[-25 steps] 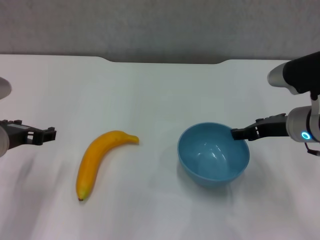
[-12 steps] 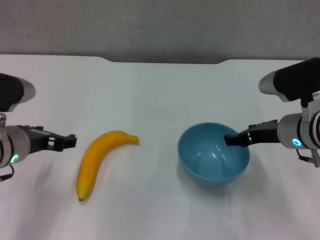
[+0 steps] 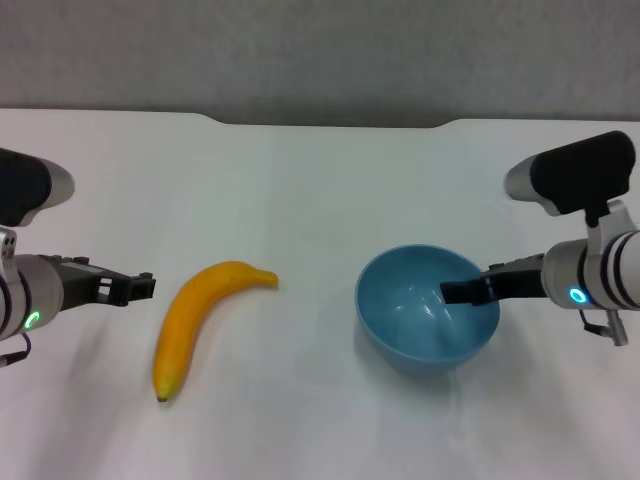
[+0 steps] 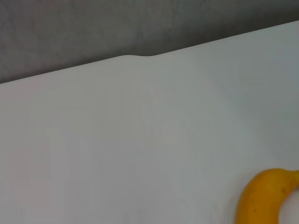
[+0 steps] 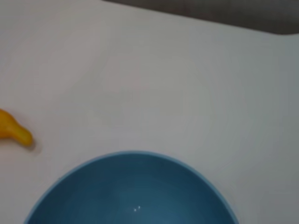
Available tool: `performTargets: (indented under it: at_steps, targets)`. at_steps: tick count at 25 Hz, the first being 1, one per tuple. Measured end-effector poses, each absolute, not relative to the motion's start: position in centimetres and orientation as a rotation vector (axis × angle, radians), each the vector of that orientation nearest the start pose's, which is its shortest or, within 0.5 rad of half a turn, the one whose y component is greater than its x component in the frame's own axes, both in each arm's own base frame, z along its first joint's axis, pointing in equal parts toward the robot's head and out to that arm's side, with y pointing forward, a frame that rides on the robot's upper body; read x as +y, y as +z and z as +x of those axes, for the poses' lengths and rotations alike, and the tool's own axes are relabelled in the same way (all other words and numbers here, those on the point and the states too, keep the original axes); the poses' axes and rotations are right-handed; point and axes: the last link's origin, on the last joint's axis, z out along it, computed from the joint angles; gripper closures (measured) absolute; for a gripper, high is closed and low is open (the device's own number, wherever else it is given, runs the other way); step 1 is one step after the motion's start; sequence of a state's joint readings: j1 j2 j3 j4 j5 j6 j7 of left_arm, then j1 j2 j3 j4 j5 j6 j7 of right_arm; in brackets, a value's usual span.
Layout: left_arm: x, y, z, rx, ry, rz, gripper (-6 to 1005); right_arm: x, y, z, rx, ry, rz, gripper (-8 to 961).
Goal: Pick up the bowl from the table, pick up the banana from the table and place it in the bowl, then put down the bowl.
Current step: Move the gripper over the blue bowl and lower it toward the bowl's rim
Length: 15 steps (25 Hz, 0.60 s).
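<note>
The light-blue bowl [image 3: 420,325] stands upright on the white table [image 3: 320,190], right of centre. My right gripper [image 3: 453,292] reaches in from the right, over the bowl's right rim, with its tip above the inside of the bowl. The right wrist view looks down into the bowl [image 5: 131,193] and shows one end of the banana [image 5: 16,132]. The orange-yellow banana [image 3: 197,320] lies left of centre, dark tip toward me. My left gripper [image 3: 140,287] hovers just left of the banana, apart from it. The left wrist view shows part of the banana [image 4: 264,198].
The table's far edge has a shallow notch [image 3: 335,123] with a grey wall behind it. The far edge also shows in the left wrist view [image 4: 135,57]. Nothing else lies on the tabletop.
My left gripper has moved right, toward the banana. My right gripper has moved left, farther over the bowl's rim. The bowl and the banana have not moved.
</note>
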<state>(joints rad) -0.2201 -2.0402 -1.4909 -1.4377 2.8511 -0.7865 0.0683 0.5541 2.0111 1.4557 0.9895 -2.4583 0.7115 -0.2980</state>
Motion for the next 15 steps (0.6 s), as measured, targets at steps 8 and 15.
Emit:
performTargets:
  at_steps: [8,15]
  targets:
    - [35.8,1.5,-25.6,-1.009,0.073,-1.930,148,40.1,-5.7,23.0,1.058,-0.076,-2.210,206]
    - [35.8,1.4,-25.8,-1.009,0.083,-1.931,150,40.3,-6.1,23.4,1.115,-0.102,-2.191,216]
